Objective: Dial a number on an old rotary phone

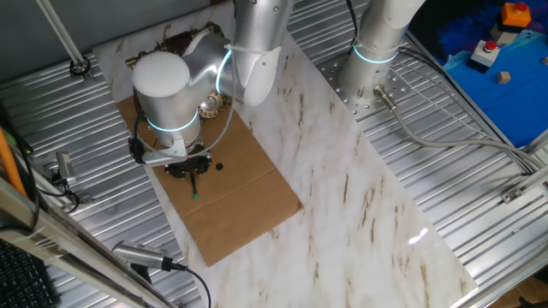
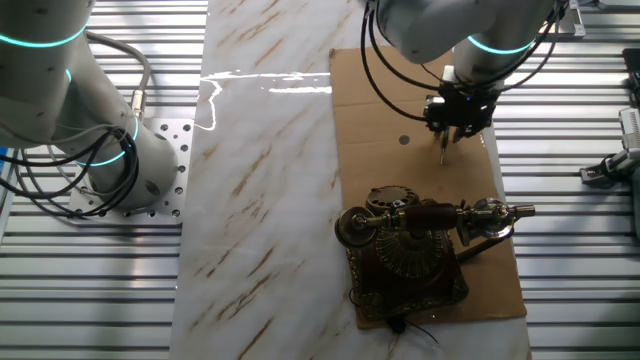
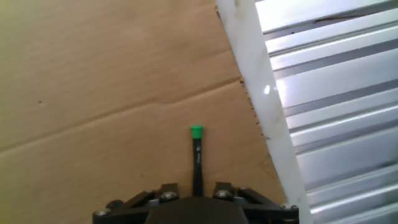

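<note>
Worktop (image 2: 250, 200): white marble-patterned surface, lying across ribbed metal decking and carrying everything listed below.

Second arm base (image 2: 120, 165): grey, with a glowing cyan ring, standing on a bolted plate at the worktop edge, well apart from the phone.

Working arm (image 1: 171, 94): silver-grey, cyan-ringed joints, reaching over the cardboard and hiding most of the phone in one fixed view.

Cardboard sheet (image 2: 420, 130): brown, creased, lying flat on the worktop; in the hand view its edge is running just beside the white worktop border.

Old rotary phone (image 2: 408, 255): dark red-brown body with gold filigree trim, sitting at one end of the cardboard sheet. Round dial (image 2: 390, 198) is facing up on the side nearer the claw. Brass-ended handset (image 2: 435, 215) is resting across the cradle, one end jutting past the body.

Claw (image 2: 453, 125): black, hanging over bare cardboard, near the phone but clear of it. Its fingers are closing on the stick, gripping the upper end at their midline.

Stick (image 3: 196, 162): thin, black, green-tipped, pointing away from the claw toward the cardboard; the tip is standing apart from the dial. Whether the tip is touching the cardboard cannot be told.
</note>
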